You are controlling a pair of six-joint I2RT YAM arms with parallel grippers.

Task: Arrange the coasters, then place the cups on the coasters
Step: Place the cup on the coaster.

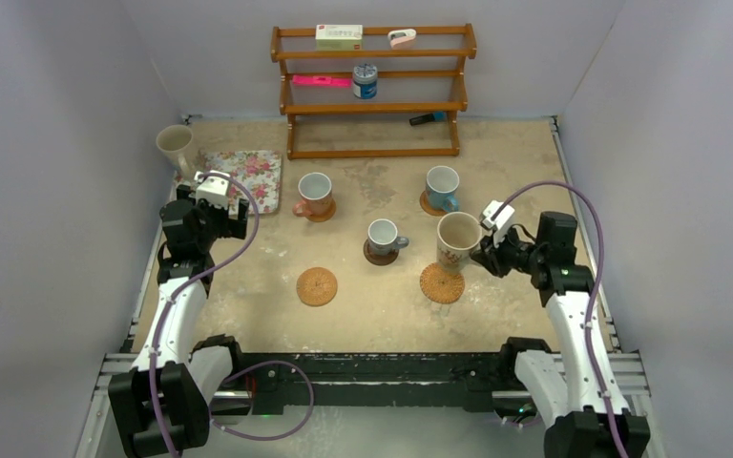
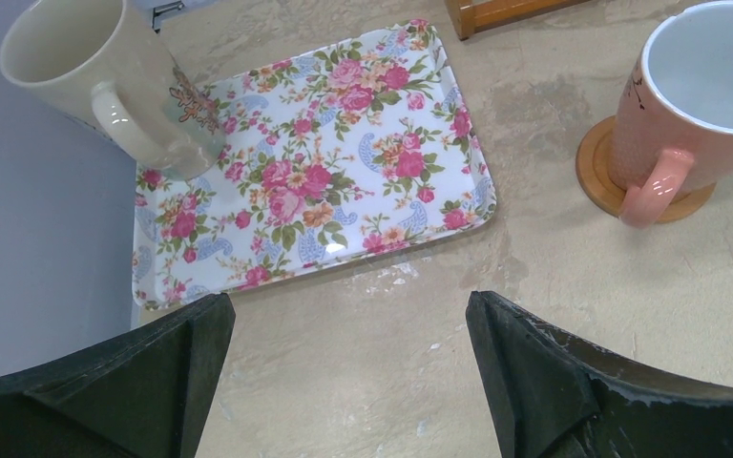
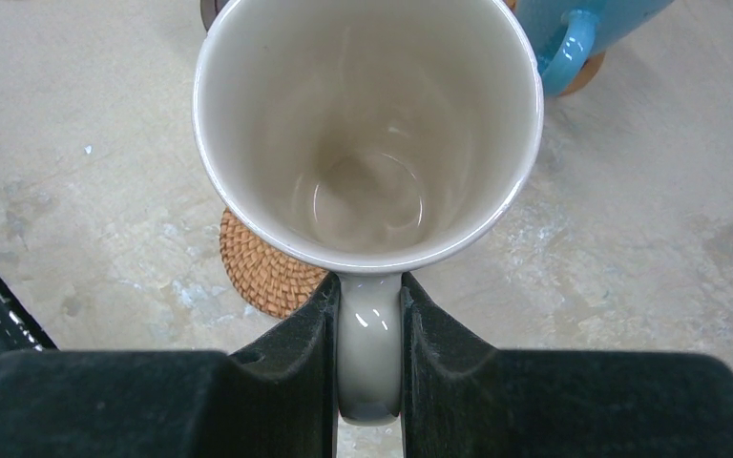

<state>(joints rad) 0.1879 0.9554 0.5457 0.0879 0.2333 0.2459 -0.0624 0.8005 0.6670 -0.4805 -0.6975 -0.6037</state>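
Our right jaws pinch the handle of a cream mug (image 3: pixel 367 124), holding it over the woven coaster (image 3: pixel 267 272) at the near right of the table (image 1: pixel 382 315). Our left jaws gape wide and empty beside the flowered tray (image 2: pixel 344 191), at whose far-left corner stands a second cream mug (image 2: pixel 105 86).

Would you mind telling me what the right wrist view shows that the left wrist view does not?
Only right wrist: the right gripper shut on a cream mug by its handle, over a woven coaster, with a blue mug behind. Only left wrist: the open left gripper, a floral tray with a second cream mug on its corner, and a pink mug on a wooden coaster. Both: the beige table.
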